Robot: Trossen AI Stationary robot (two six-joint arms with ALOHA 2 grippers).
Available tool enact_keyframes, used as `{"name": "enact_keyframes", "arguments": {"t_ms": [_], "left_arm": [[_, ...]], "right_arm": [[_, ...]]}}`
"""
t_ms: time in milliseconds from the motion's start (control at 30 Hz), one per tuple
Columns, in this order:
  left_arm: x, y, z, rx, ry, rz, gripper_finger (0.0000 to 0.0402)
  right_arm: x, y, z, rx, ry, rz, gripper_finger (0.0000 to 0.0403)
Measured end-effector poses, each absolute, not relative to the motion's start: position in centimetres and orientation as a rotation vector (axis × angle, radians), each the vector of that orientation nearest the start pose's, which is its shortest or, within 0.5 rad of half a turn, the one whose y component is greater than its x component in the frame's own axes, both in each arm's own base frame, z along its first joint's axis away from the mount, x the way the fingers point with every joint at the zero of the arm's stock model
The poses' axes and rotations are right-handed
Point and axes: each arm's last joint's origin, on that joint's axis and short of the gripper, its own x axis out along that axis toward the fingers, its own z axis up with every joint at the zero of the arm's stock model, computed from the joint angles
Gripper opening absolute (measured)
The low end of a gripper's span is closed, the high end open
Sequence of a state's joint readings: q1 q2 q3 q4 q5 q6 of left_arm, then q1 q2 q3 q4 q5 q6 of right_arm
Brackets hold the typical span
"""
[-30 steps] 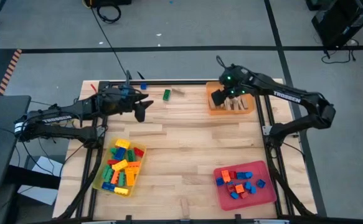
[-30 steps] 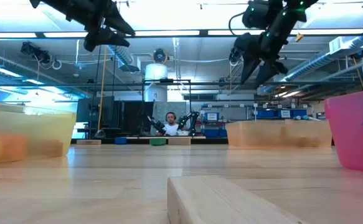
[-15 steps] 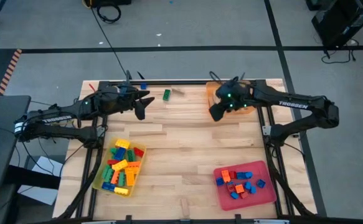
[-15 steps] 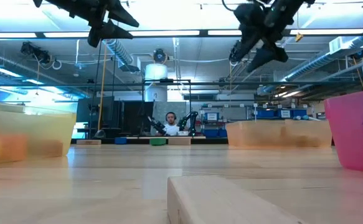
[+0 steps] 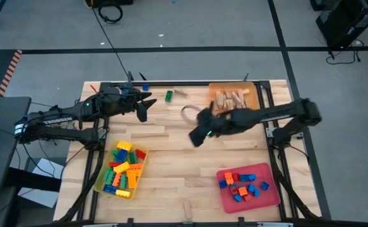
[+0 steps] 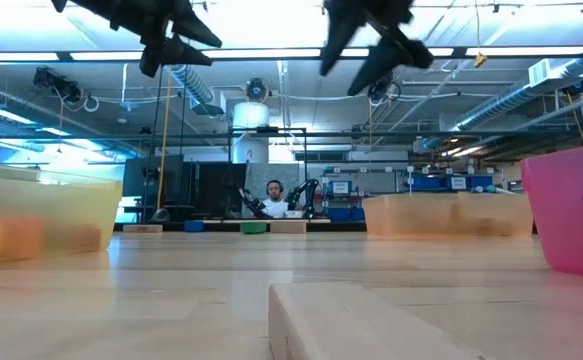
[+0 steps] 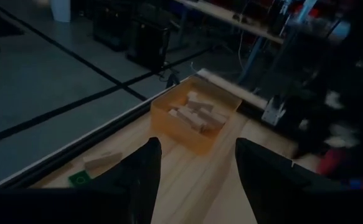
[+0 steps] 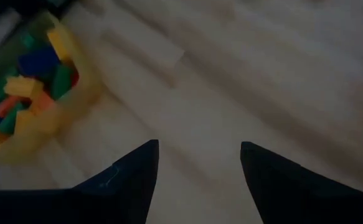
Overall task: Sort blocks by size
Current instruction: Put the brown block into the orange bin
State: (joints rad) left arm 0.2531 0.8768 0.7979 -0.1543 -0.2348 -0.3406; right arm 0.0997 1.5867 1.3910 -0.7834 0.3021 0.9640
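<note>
Your high view alone shows three trays on the table [image 5: 171,148]: orange tray [image 5: 233,88] with tan blocks [image 5: 229,99], yellow tray [image 5: 101,178], red tray [image 5: 269,195]. One green block [image 5: 168,96] lies loose beside the left gripper [image 5: 143,111], fingers apart, empty. Right gripper [image 5: 197,137], mid-table, gapes empty too

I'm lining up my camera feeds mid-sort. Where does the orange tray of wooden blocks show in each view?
High view: orange tray at the table's far edge, right of centre.
Low view: pale box at the far edge, right of middle.
Left wrist view: centre, beyond the left hand.
Right wrist view: just a blurred bit at the right edge.
Shared landmark: the yellow tray.
</note>
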Motion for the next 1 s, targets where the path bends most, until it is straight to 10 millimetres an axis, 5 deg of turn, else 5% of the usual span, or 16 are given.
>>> {"name": "enact_keyframes", "arguments": {"t_ms": [233, 600, 800, 1000], "left_arm": [[18.2, 5.4, 31.2, -0.158, 0.335, 0.51, 0.0214], [17.6, 5.2, 30.2, -0.034, 0.488, 0.485, 0.0214], [17.7, 5.3, 30.5, -0.033, 0.452, 0.486, 0.0214], [17.7, 5.3, 30.6, -0.033, 0.446, 0.486, 0.0214]], "right_arm": [[38.2, 10.2, 29.4, 0.777, 1.038, -0.753, 0.0241], [41.5, 23.2, 23.4, 1.171, 1.26, -0.952, 0.024], [41.0, 26.9, 20.5, 1.327, 1.316, -1.008, 0.024], [41.4, 27.7, 18.6, 1.299, 1.286, -1.0, 0.0241]]}}
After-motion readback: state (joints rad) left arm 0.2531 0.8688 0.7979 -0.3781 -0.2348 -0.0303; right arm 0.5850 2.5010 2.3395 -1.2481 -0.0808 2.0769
